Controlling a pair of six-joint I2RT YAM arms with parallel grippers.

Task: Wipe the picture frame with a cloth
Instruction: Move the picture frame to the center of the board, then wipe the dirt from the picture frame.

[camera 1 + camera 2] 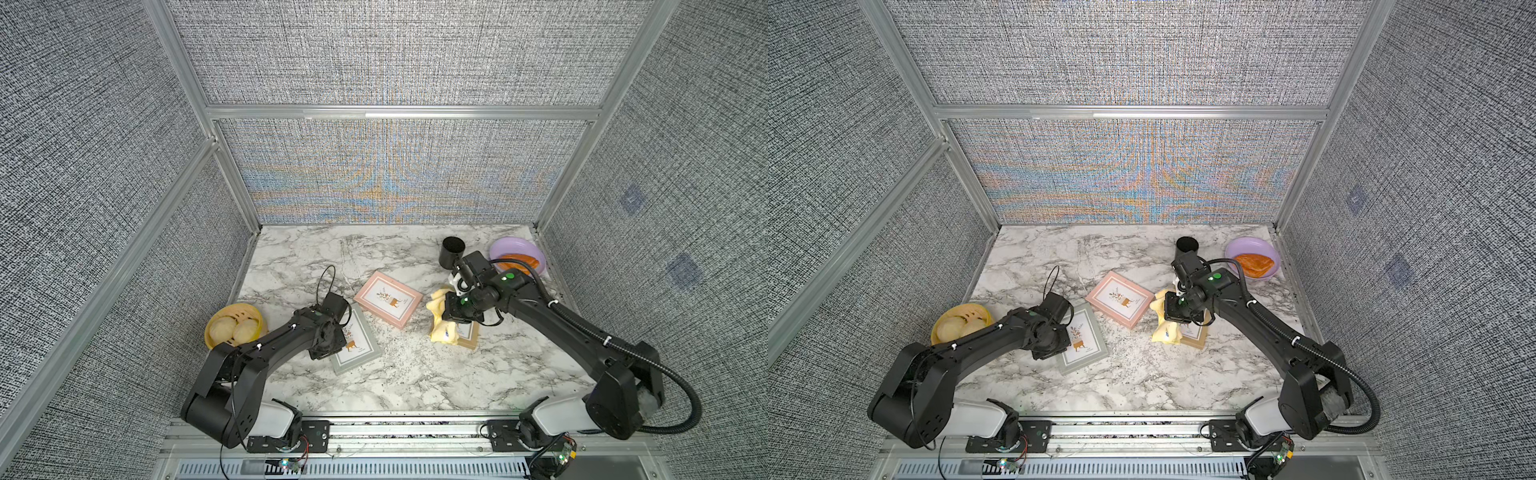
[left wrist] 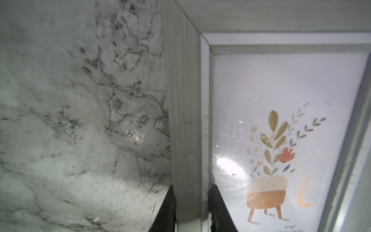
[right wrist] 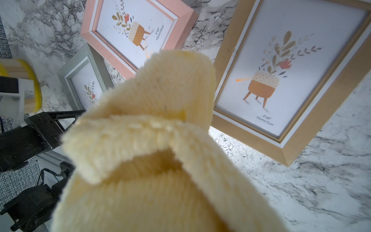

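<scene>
We see the marble tabletop [image 1: 415, 374] carrying everything, with the left arm [image 1: 266, 345] and the right arm [image 1: 573, 328] reaching in from its near edge. Three frames lie flat on it. The grey picture frame [image 1: 359, 349] and the pink picture frame [image 1: 388, 298] sit just beside each other. The tan picture frame [image 1: 469, 334] is mostly covered in both top views by the right wrist and the cloth [image 1: 440, 332]. The left pincer [image 2: 193, 186] is closed onto one long rail of the grey picture frame, with a finger pressed on each side. The right pincer [image 1: 451, 322] is closed on the cloth, which hangs bunched from it at the tan picture frame's edge. We cannot tell whether the cloth touches that frame, and in the wrist view it buries the fingers. As for containers, the yellow steamer basket [image 1: 249, 309] holds two pale buns [image 1: 222, 328]. The purple bowl [image 1: 1237, 245] holds an orange pastry [image 1: 1254, 264]. The black cup [image 1: 453, 251] is too dark inside for us to tell.
</scene>
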